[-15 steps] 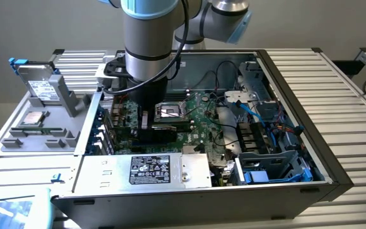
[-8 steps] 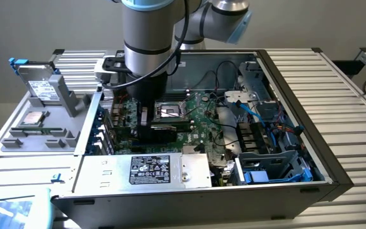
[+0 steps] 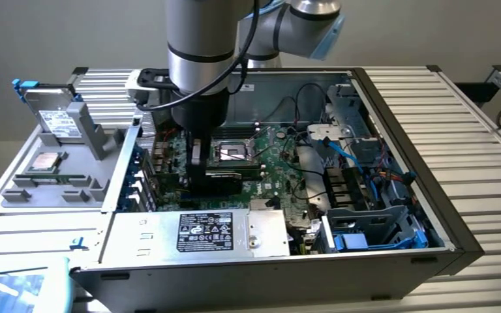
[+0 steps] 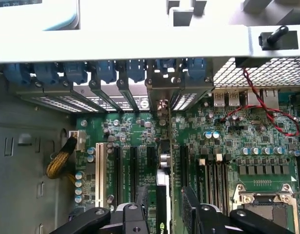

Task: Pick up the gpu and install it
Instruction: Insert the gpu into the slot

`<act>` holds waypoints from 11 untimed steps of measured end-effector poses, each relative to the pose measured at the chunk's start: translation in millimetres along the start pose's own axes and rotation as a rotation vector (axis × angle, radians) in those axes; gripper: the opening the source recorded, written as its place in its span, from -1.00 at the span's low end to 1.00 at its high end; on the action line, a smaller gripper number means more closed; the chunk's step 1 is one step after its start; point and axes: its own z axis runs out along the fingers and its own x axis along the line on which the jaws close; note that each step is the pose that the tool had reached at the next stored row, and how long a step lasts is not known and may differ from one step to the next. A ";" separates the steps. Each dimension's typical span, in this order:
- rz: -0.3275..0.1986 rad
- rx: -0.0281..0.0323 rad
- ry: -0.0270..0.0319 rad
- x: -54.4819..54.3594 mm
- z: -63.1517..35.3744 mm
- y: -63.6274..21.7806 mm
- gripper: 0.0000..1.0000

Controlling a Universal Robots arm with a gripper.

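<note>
The gpu (image 4: 163,181) stands on edge across the green motherboard (image 4: 130,131), with its silver end bracket (image 4: 162,92) at the rear slot openings of the case. My gripper (image 4: 164,202) straddles the card from above. One finger (image 4: 141,204) is on each side of it, the other finger (image 4: 190,204) opposite, and a small gap shows on both sides. The gripper is open. In the exterior view the arm reaches down into the open computer case, and the gripper (image 3: 200,163) hangs over the black block of the gpu (image 3: 217,181) beside the processor socket (image 3: 231,151).
A row of blue slot latches (image 4: 106,70) lines the rear wall. Memory slots (image 4: 213,170), a red-black wire (image 4: 257,107) and yellow cables (image 4: 60,158) flank the card. The silver power supply (image 3: 207,231) sits at the case rear. A hard drive (image 3: 59,120) stands on the grey fixture outside.
</note>
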 end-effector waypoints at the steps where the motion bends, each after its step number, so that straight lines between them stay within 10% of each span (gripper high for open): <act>1: 0.000 -0.0002 0.0020 0.0 -1.6 0.2 -0.17; 6: 0.002 -0.0002 0.0141 -1.1 -7.4 0.9 -0.17; 11: 0.003 0.0001 0.0280 -2.7 -9.1 1.7 -0.58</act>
